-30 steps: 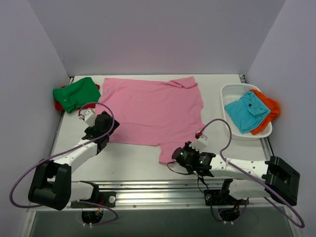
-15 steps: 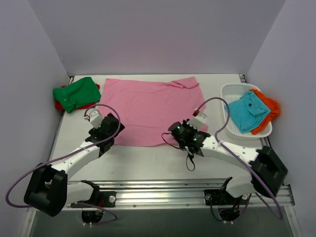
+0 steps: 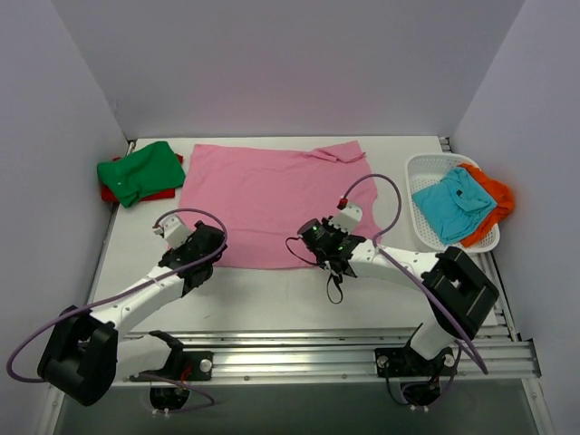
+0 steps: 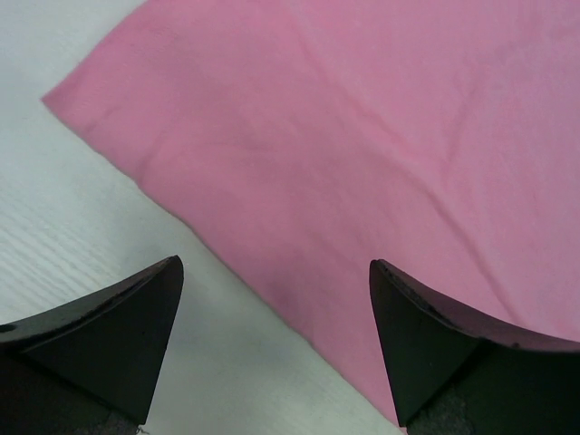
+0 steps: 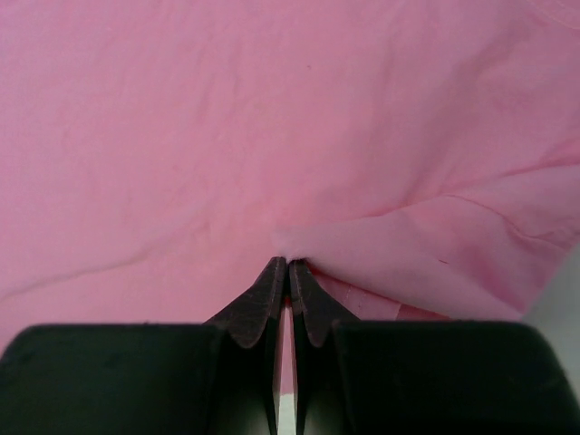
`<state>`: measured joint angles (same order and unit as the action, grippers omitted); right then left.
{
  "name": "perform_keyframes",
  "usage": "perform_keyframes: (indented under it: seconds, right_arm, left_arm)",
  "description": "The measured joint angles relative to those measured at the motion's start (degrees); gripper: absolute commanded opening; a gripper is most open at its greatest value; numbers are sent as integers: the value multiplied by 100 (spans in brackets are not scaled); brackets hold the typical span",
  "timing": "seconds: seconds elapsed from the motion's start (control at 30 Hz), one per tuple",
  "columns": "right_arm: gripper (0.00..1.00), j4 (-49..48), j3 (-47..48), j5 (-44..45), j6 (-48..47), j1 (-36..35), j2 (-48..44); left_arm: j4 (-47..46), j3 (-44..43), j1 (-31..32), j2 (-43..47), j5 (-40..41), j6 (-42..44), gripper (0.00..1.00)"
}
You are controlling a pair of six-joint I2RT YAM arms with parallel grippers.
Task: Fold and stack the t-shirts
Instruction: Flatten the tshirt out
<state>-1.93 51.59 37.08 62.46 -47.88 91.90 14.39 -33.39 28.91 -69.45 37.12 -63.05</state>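
Observation:
The large pink collared t-shirt (image 3: 263, 195) lies spread on the table, its front right sleeve folded back over it. My right gripper (image 3: 313, 237) is shut on a pinched fold of the pink shirt (image 5: 362, 245) near its front edge; the fingers (image 5: 272, 294) meet on the cloth. My left gripper (image 3: 207, 243) is open and empty over the shirt's front left corner (image 4: 299, 163). A green t-shirt (image 3: 140, 170) lies on a red one (image 3: 111, 193) at the back left. A teal t-shirt (image 3: 451, 205) and an orange one (image 3: 489, 199) lie in the basket.
The white mesh basket (image 3: 426, 168) stands at the right edge of the table. Bare white table (image 4: 82, 227) lies in front of the pink shirt. Grey walls close the left, back and right sides.
My right gripper has carried the pink shirt's right front part leftward and back, folding it over. My left gripper has moved slightly right along the shirt's front left edge.

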Motion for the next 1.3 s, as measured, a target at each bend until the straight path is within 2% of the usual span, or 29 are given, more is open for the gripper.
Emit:
perform_keyframes:
  seconds: [0.17, 0.4, 0.53, 0.77, 1.3]
  right_arm:
    - [0, -2, -758, 9, 31, 173, -748]
    - [0, -50, -1611, -118, -46, 1123, -1735]
    - [0, -46, -1725, -160, -103, 1217, -1930]
    - [0, -83, -1838, -269, -131, 1346, -2164]
    - [0, -48, -2100, -352, -188, 1504, -2592]
  left_arm:
    - [409, 146, -15, 461, 354, -221, 92]
    - [407, 273, -11, 260, 376, -269, 85]
    - [428, 273, 44, -55, 380, -306, 83]
    - [442, 236, 94, -446, 417, -398, 68]
    - [522, -166, 293, -966, 662, -396, 68]
